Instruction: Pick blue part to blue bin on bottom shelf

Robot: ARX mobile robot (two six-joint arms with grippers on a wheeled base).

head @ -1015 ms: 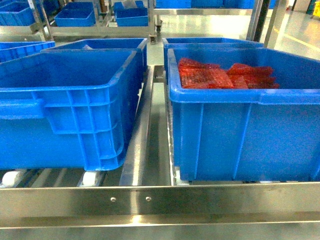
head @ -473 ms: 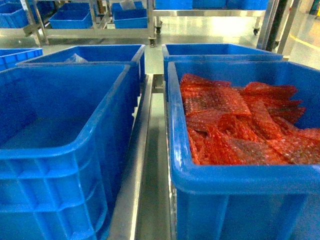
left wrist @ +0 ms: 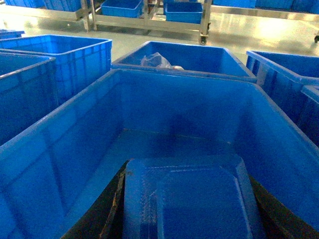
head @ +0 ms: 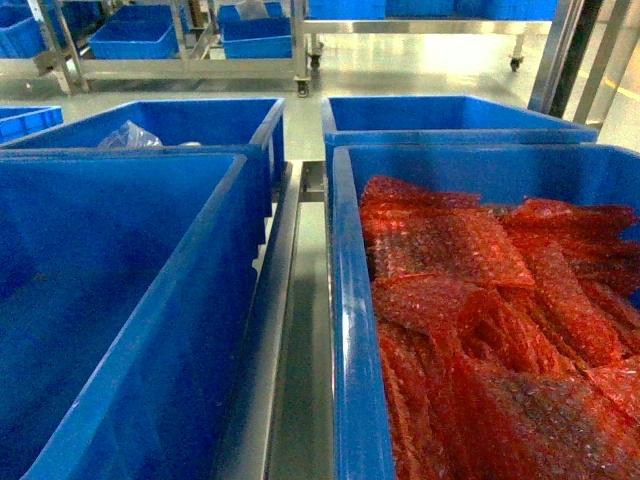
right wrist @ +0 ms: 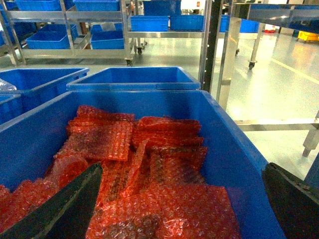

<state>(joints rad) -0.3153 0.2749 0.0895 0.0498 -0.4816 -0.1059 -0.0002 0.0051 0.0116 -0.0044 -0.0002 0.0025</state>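
Observation:
The blue part [left wrist: 199, 206], a flat rounded-corner plastic piece, sits between the dark fingers of my left gripper [left wrist: 188, 175], which is shut on it. It hangs over the inside of an empty blue bin [left wrist: 174, 107], the front left bin [head: 120, 270] in the head view. That bin stands on the bottom shelf, left of the steel divider rail [head: 285, 300]. My right gripper [right wrist: 183, 172] is open, its fingers [right wrist: 75, 199] spread wide over red bubble-wrap bags [right wrist: 164, 199]. Neither gripper shows in the head view.
The front right bin [head: 345, 330] is heaped with red bubble-wrap bags [head: 480, 320]. Behind stand two more blue bins, the left one [head: 200, 115] holding a clear plastic bag [head: 128, 135]. Steel racks with blue bins [head: 255, 40] stand across the floor, steel posts [right wrist: 222, 50] at right.
The head view has moved forward and up over the bins. The shelf's front rail and rollers have dropped out of view, and I now look down into both front bins.

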